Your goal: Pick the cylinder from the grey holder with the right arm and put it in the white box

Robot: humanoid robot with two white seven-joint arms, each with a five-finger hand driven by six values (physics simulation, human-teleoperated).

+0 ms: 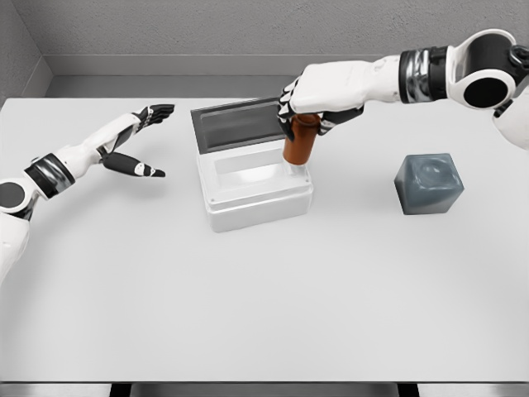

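The robot's right hand (pixel 318 103), reaching in from the upper right on its white arm, has its dark-tipped fingers (pixel 287 107) curled around the top of a reddish-brown cylinder (pixel 300 141), which hangs slightly tilted with its lower end over the right-hand edge of the open white rectangular box (pixel 216 207). Whether the cylinder's base is inside the cavity or resting on the rim cannot be told from this angle. That placement looks like the main hazard: so close to the right wall, a release here could leave the base catching on the rim, and the cylinder might tip outward onto the pale counter (pixel 264 306) rather than drop into the tray. The tilt adds to that risk, since a leaning cylinder tends to topple once freed. The box's dark grey lid (pixel 235 122) stands open behind, just beside the knuckles, and a careless withdrawal could knock it. The grey cube-shaped holder (pixel 429 184), with an empty round hollow in its top, sits well apart to the right. The left hand (pixel 140 141) rests at the far left above the counter, fingers spread and holding nothing.
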